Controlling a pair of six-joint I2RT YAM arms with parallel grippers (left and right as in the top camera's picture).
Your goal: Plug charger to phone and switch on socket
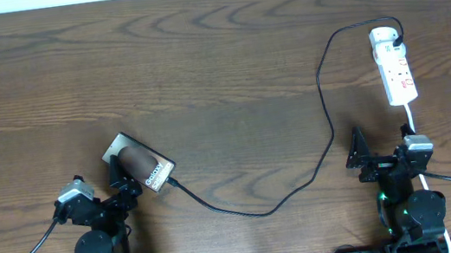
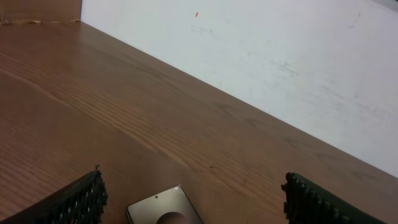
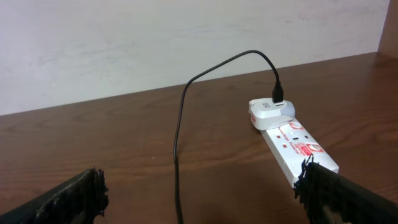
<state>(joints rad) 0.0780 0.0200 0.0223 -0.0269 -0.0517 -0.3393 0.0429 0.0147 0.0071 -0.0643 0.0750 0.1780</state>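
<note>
Charger (image 3: 176, 146): thin, limp black cable trailing across the table (image 1: 219, 75) from the socket (image 1: 397, 73) to the phone (image 1: 155, 172)'s corner; we cannot tell whether its tip is seated.
Handling: light and floppy; we would pinch just behind the stiff tip.
Phone: flat, glossy, probably slippery; at the left gripper (image 2: 193, 186), whose jaws stand wide and empty.
Right gripper (image 3: 200, 180): wide, empty, near the socket.
Surface: smooth wood, pale wall (image 3: 155, 43) behind.

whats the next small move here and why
Probably lower the open left gripper onto the phone to steady it: the phone's end lies below its fingers. The charger ends at the phone's edge; whether it is seated I cannot tell. The right gripper is open, short of the socket.
</note>
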